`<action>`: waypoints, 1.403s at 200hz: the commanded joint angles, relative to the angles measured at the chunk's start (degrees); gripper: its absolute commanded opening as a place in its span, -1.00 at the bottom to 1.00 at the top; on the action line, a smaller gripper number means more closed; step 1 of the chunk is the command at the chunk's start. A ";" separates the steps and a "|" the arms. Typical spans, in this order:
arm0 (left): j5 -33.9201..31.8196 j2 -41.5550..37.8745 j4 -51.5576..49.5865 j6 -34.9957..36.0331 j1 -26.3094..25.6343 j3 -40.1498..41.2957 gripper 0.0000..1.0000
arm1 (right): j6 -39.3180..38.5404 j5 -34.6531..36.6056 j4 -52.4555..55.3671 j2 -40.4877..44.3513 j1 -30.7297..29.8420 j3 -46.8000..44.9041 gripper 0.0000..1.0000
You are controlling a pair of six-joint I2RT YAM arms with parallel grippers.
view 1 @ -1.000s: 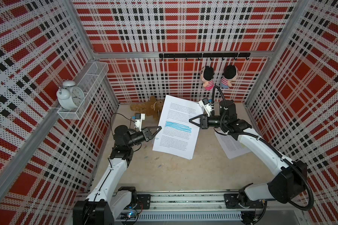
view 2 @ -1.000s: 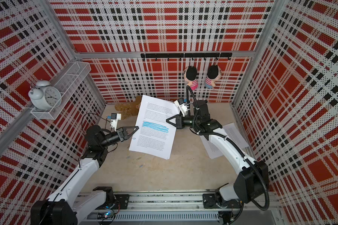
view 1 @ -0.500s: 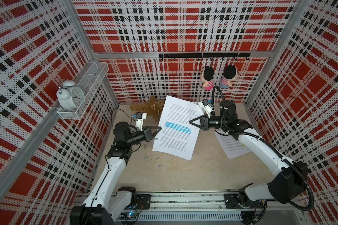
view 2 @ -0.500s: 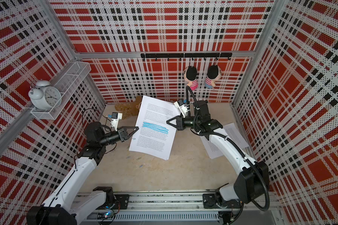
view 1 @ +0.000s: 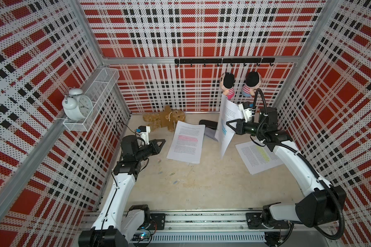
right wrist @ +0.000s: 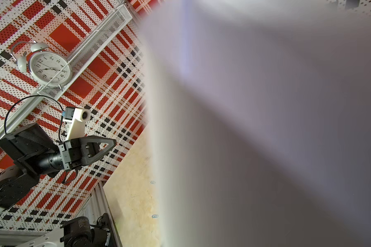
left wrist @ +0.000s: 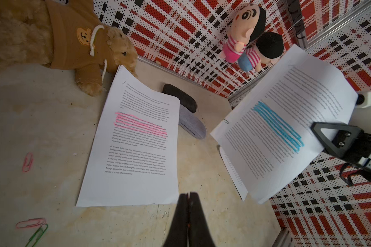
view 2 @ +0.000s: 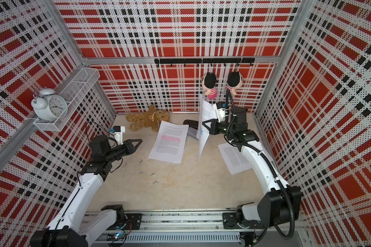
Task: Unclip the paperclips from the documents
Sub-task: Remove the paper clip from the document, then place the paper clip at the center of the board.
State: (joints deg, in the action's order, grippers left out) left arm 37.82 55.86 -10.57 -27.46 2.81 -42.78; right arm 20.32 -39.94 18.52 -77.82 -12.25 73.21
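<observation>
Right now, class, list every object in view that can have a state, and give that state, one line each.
blue-highlighted document: held upright by the right fingers, one paperclip clipped on its edge.
pink-highlighted document: flat on the table.
yellow-highlighted document: flat on the table, partly under the right arm.
loose paperclips: lying free on the table.
left fingers: shut on a paperclip.
right fingers: shut on the blue-highlighted document.

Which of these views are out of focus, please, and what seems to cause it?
Right wrist view: the blue-highlighted document fills most of it as a grey blur, too close to the lens, while the alarm clock and left gripper are sharp. Left wrist view: only that gripper's fingertips are soft; the pink-highlighted document is crisp. Both top views: sharp.
</observation>
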 commanded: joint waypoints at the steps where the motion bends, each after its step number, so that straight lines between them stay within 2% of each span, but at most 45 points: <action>1: -2.15 0.18 -1.03 1.01 -0.26 0.54 -1.00 | -1.01 -0.01 -0.86 1.09 -0.41 1.06 -1.00; 42: -3.68 3.24 -3.84 0.82 -1.23 7.17 -1.00 | 0.72 -2.28 -0.86 0.79 -0.92 0.97 -1.00; 79: -6.38 4.43 -1.98 -0.65 -2.72 16.48 -1.00 | 0.21 -0.78 1.77 1.27 -5.18 1.66 -1.00; 92: -7.24 5.44 -0.18 -2.49 -4.18 16.93 -1.00 | 0.78 -0.08 2.17 1.53 -7.08 1.53 -1.00; 136: -9.20 12.63 2.64 -4.64 -6.36 18.54 -0.70 | 2.67 2.50 1.37 1.97 -13.23 0.34 -1.00; 156: -10.50 12.60 2.58 -5.57 -6.23 18.53 -0.31 | 3.28 3.19 1.25 2.15 -14.73 -0.14 -1.00; 169: -11.46 11.46 2.11 -5.92 -6.15 18.43 -0.14 | 3.57 3.49 1.17 2.36 -15.42 -0.35 -1.00; 182: -12.15 10.24 0.99 -6.02 -5.81 18.06 -0.07 | 3.97 3.64 1.16 2.50 -16.16 -0.46 -1.00; 212: -11.28 6.04 0.00 -5.77 -3.95 15.72 -0.05 | 4.69 3.31 1.79 1.75 -18.22 1.14 -1.00; 232: -8.24 2.22 5.87 -5.87 -3.04 13.27 -0.03 | 5.14 3.05 2.99 0.32 -20.44 3.97 -1.00; 257: -5.19 -1.94 21.92 -10.61 -2.90 11.82 0.25 | 5.09 1.87 5.87 -2.97 -23.70 9.35 -1.00; 280: -3.29 -1.10 34.10 -15.12 -3.01 10.16 0.47 | 3.82 0.04 10.03 -6.66 -26.30 15.15 -1.00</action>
State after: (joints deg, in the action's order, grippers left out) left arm 30.76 54.48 6.09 -37.60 -0.40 -30.24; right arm 25.34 -37.58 24.27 -81.52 -36.16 83.24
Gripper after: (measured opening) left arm 0.701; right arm 0.044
